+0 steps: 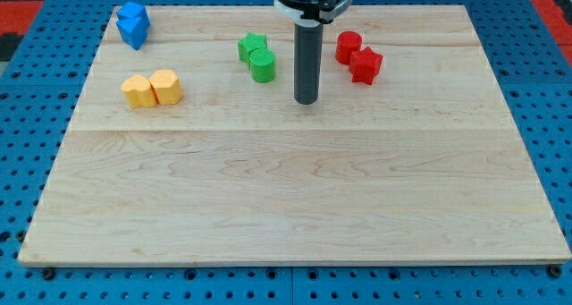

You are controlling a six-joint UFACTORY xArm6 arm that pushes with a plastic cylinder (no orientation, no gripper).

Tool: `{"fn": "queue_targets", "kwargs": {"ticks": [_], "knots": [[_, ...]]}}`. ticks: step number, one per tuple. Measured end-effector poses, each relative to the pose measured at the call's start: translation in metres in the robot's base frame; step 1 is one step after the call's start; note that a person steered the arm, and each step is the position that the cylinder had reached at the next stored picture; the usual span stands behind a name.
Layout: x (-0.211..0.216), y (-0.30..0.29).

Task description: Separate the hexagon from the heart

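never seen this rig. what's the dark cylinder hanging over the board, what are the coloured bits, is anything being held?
There is one camera view, looking down at a slant over a wooden board lying on a blue pegboard. The dark cylinder is the robot arm's rod; it has no gripper, so nothing is held. It only pushes blocks with its lower end, my tip.

The blocks sit in pairs near the view's top: two blue blocks at the left, two yellow blocks touching below them, two green blocks, and two red blocks at the right. The yellow pair looks like the hexagon and heart, though I can't say which is which.

My tip stands between the green and red pairs, touching neither, well right of the yellow pair.
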State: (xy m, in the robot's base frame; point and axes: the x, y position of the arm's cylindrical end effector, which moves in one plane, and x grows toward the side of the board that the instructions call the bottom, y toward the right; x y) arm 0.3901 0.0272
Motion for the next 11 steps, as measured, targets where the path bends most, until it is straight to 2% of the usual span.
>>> {"fn": "queue_targets", "kwargs": {"ticks": [3, 4, 6, 7, 8, 9, 11], "knots": [[0.007, -0.008], [0.005, -0.06], [-0.06, -0.151], [-0.075, -0.104], [-0.088, -0.093], [-0.094, -0.112], [-0.075, -0.219]]}}
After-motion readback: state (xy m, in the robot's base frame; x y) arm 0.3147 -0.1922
